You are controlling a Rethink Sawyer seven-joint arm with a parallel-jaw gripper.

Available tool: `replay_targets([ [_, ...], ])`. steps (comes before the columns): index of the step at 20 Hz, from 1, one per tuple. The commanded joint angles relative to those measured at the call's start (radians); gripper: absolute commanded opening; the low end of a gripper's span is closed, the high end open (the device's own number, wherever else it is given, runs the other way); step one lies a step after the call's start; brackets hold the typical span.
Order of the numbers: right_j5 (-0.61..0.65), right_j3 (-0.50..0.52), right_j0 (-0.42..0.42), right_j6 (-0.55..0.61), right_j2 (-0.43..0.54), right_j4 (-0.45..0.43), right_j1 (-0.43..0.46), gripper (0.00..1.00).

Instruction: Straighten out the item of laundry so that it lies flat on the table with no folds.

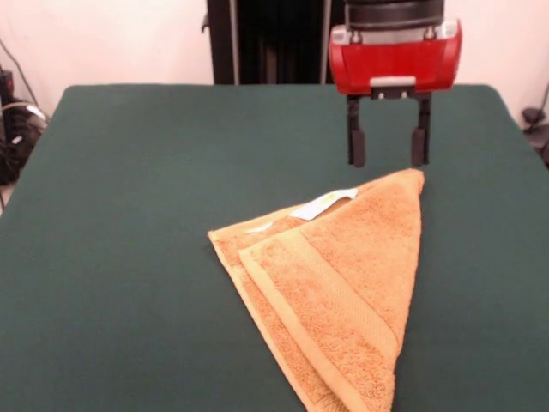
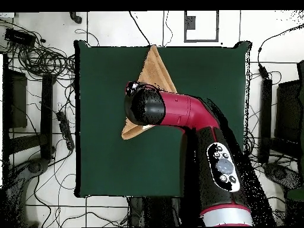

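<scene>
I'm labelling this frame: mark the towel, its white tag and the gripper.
towel (image 1: 343, 283): front view, middle of the folded top layer.
white tag (image 1: 324, 203): front view, middle of the tag at the towel's far edge.
gripper (image 1: 388, 159): front view, midway between its open fingertips.

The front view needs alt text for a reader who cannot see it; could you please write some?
A tan-orange towel lies folded into a triangle on a dark green table. The red gripper hovers open above its far corner, beside a small white tag.
</scene>
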Motion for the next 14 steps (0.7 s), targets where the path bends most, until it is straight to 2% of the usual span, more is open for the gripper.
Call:
replay_targets([
  [1, 0.03, 0.0, 0.038, 0.046, 0.003, -0.067, 0.132, 1.0],
  [7, 0.04, -0.037, 0.024, 0.015, 0.004, -0.105, 0.153, 1.0],
  [14, -0.001, -0.023, -0.009, 0.016, 0.025, -0.143, 0.172, 1.0],
])
